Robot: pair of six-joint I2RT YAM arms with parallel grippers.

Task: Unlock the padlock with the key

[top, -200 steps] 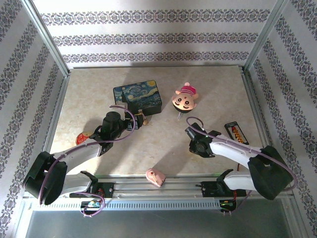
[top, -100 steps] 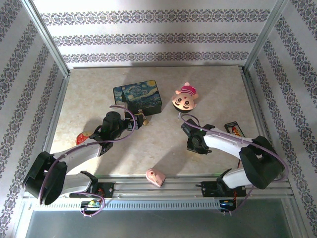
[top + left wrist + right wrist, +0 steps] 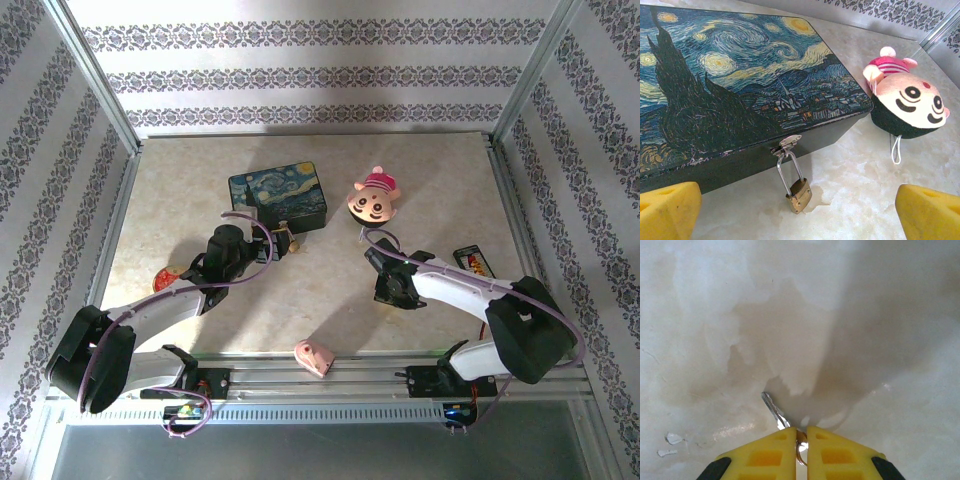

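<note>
One tiny silvery metal key (image 3: 773,409) on pale worktop (image 3: 865,315), bow pinched in nearly closed right end effector (image 3: 800,434). Likely light, stiff, slippery: grip bow, leave blade free. Your left end effector (image 3: 797,222) wide open, empty, facing small brass padlock (image 3: 800,195) on clasp (image 3: 787,143) of painted box (image 3: 740,90).

Bench (image 3: 180,190): rectangular top, pale beige with a cream marbled pattern, matt, edged by thin metal strips. Back wall (image 3: 320,60), left wall (image 3: 45,220), right wall (image 3: 605,200): white panels papered with bands of dark grey-violet damask ornament, horizontal on the back wall and slanting on the side walls in the top view. Corner posts (image 3: 90,70): two bare aluminium bars, one at each far corner. Near edge: aluminium rail (image 3: 360,385) with a slotted strip below it, then a plain grey ledge (image 3: 330,450). Light: bright and even from above, strongest on the back wall; shadows soft, some long.
</note>
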